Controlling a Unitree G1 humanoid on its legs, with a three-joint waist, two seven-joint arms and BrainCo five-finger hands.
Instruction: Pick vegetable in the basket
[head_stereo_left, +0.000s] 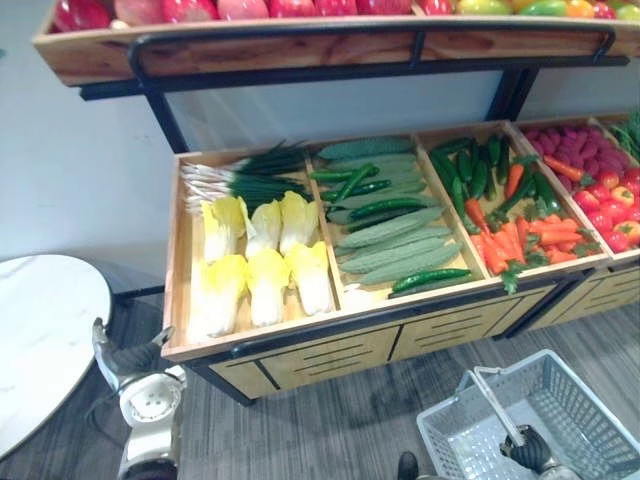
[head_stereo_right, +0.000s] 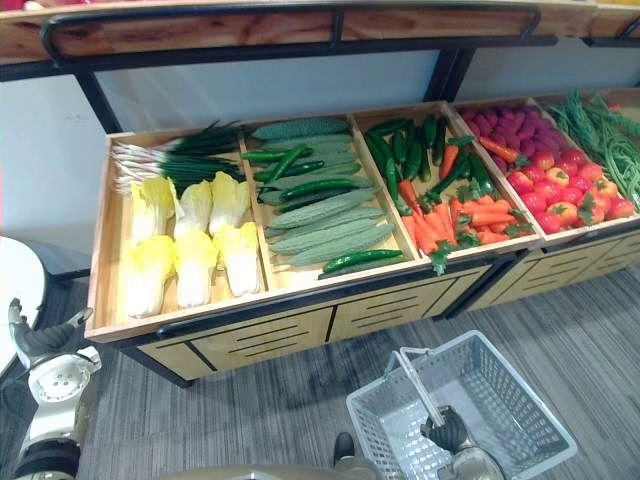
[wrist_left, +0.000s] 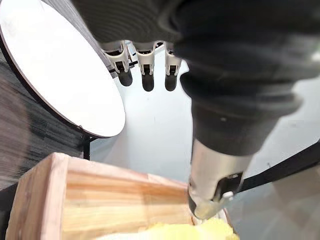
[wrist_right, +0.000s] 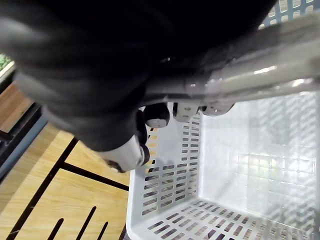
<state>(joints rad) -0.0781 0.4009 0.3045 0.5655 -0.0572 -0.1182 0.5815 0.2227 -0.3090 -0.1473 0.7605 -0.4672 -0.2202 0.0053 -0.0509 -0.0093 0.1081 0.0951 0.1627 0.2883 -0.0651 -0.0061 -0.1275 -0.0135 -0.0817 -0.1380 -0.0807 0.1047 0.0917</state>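
Right eye view. The napa cabbages (head_stereo_right: 195, 250) lie in the leftmost wooden crate (head_stereo_right: 103, 262), long axes running 12 to 6, none yet taken. My left hand (head_stereo_right: 42, 342), fingers straight and apart and holding nothing, hovers off the crate's front corner. The cabbages lie at 2 o'clock from it, so I judge it the nearer arm. At 5 o'clock, my right hand (head_stereo_right: 447, 430) is clamped on the handle (head_stereo_right: 418, 382) of the grey basket (head_stereo_right: 515, 400), which holds no vegetable.
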